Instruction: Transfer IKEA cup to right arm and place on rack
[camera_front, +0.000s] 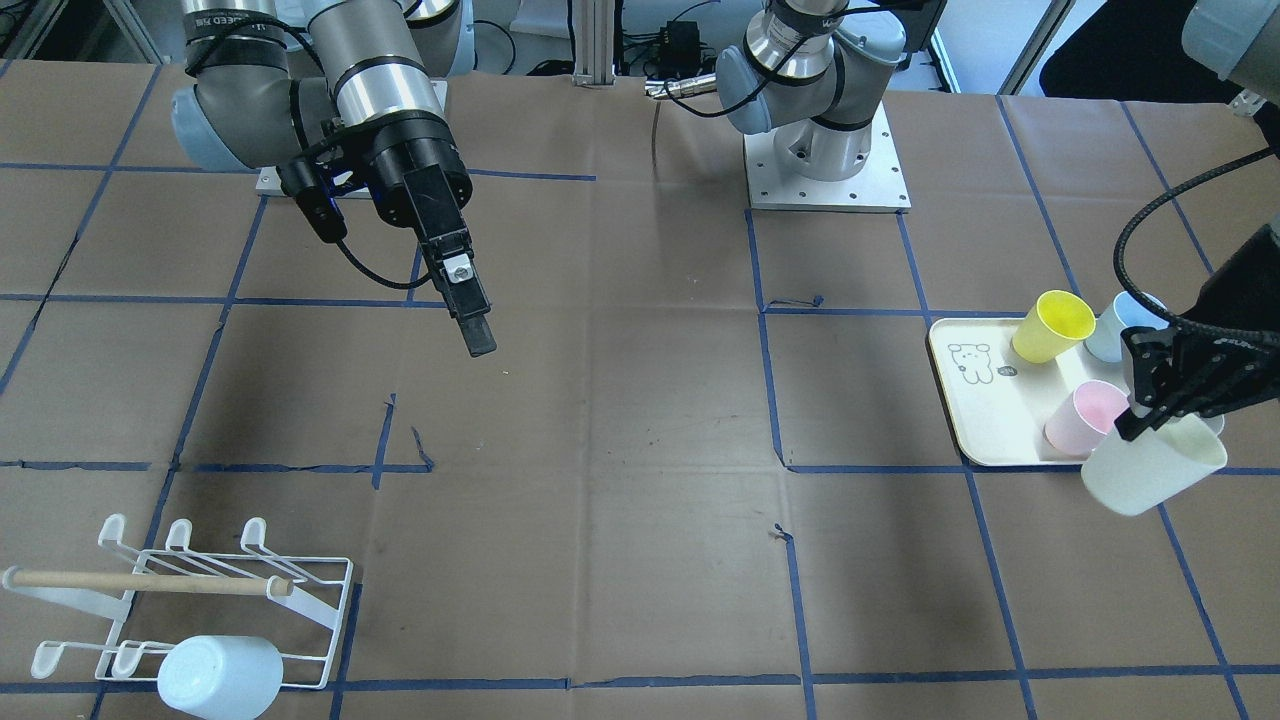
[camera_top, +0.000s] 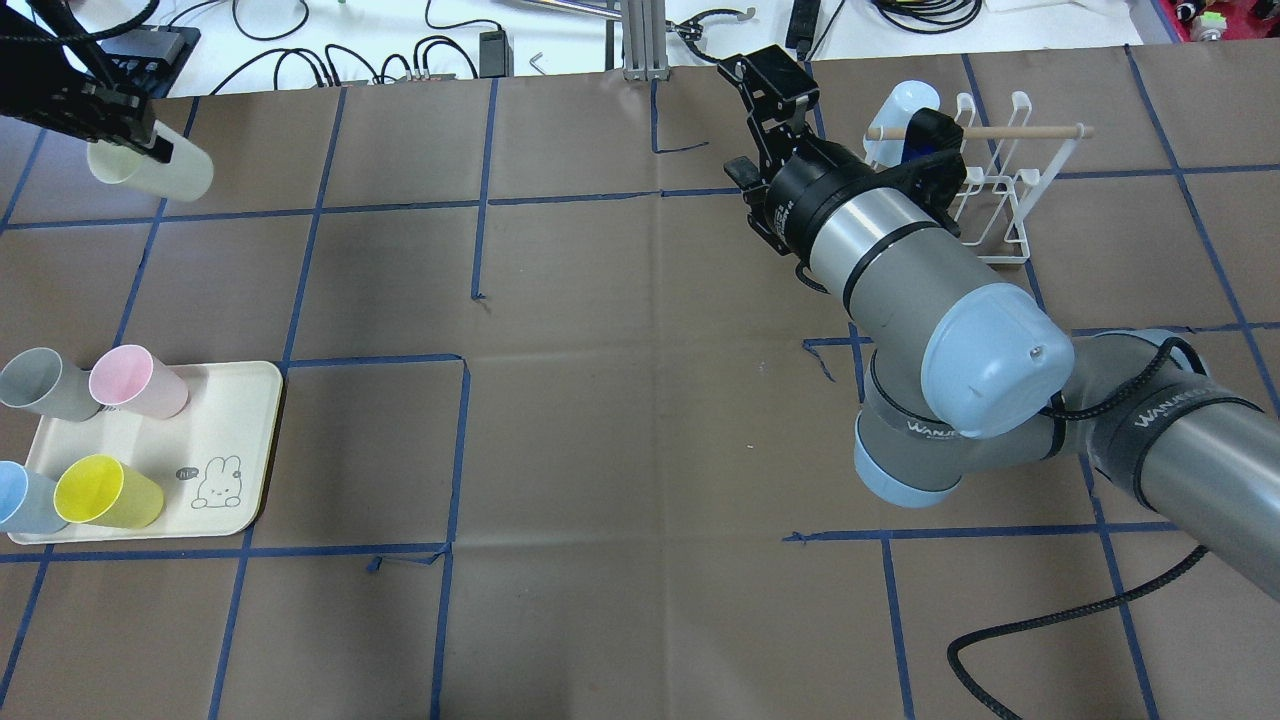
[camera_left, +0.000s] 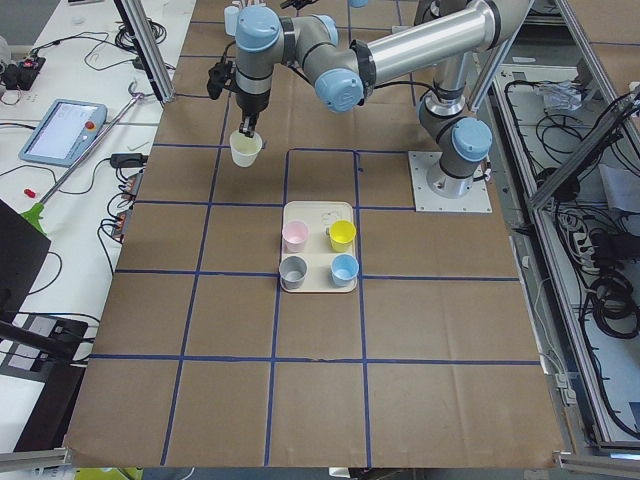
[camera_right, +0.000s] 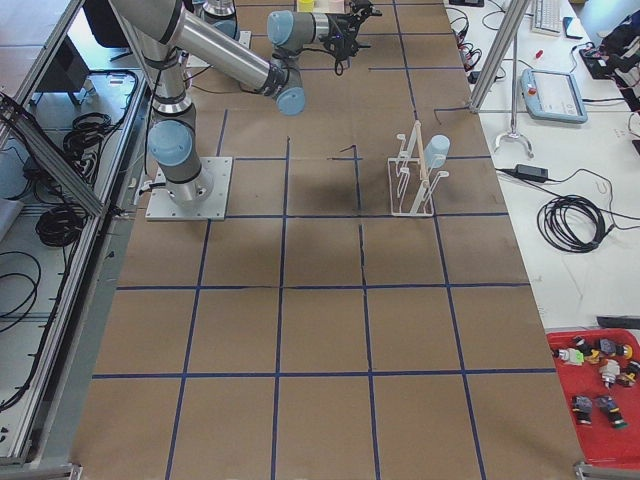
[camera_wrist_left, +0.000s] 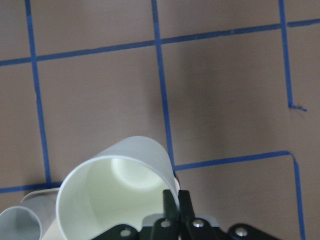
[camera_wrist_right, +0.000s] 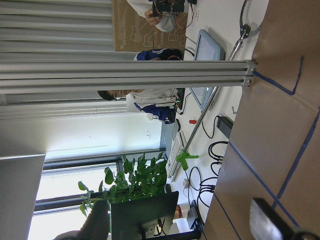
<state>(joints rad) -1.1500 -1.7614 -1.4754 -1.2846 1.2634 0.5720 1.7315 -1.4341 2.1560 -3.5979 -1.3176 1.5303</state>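
Observation:
My left gripper (camera_top: 150, 148) is shut on the rim of a cream IKEA cup (camera_top: 155, 172) and holds it tilted in the air at the table's far left corner. The cup also shows in the front view (camera_front: 1150, 468) and in the lower left of the left wrist view (camera_wrist_left: 117, 192). My right arm's gripper (camera_top: 752, 125) hangs open and empty over the table's far middle, to the left of the white wire rack (camera_top: 1000, 190). The rack (camera_front: 200, 600) has a wooden dowel across it. A pale blue cup (camera_front: 220, 677) hangs upturned on one of its prongs.
A cream tray with a rabbit drawing (camera_top: 235, 440) lies near the left side and carries a pink cup (camera_top: 137, 380), a grey cup (camera_top: 45, 385), a yellow cup (camera_top: 105, 492) and a blue cup (camera_top: 25, 498). Blue tape lines cross the brown table cover.

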